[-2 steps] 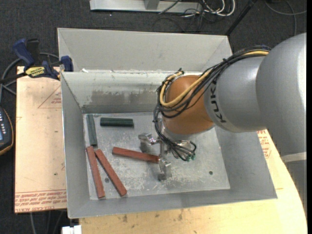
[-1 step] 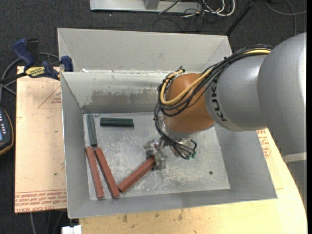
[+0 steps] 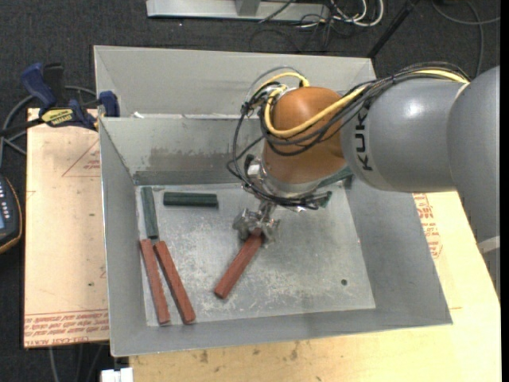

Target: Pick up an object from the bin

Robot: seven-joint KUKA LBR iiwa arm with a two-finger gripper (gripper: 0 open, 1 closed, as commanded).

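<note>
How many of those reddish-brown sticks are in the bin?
3. The left stick and its neighbour lie side by side near the left wall of the bin; the slanted stick lies mid-bin, its upper end at the claw. The arm may hide others.

Looks down on the grey bin (image 3: 231,86) from above, somewhat to one side, near enough to take in all four walls.

Robotics lab: KUKA arm (image 3: 413,134); floor cables (image 3: 354,10); grey bin (image 3: 199,82)
</note>
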